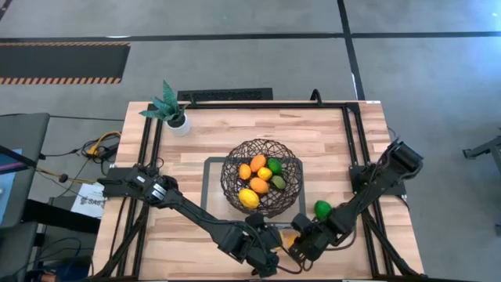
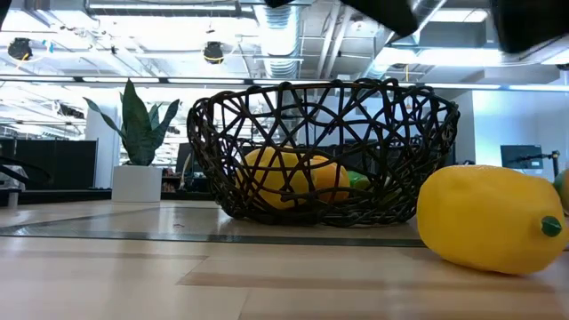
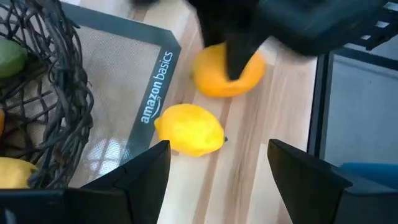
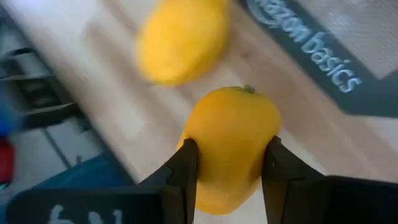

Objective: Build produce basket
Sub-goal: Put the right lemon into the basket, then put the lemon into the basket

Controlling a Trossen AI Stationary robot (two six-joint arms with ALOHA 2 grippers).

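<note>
The orange fruit (image 4: 231, 143) could slip and roll off the table, because the right gripper (image 4: 227, 163) pinches only its round sides near the front edge. The yellow lemon (image 3: 189, 129) lies close by (the left arm is close too), so a bump could send it rolling. The right gripper's fingers are closed tight on the orange fruit. The left gripper (image 3: 217, 163) hangs part open over the lemon, holding nothing. The basket (image 1: 261, 177) sits mid-table, at about 12 o'clock from both grippers, with several fruits inside.
</note>
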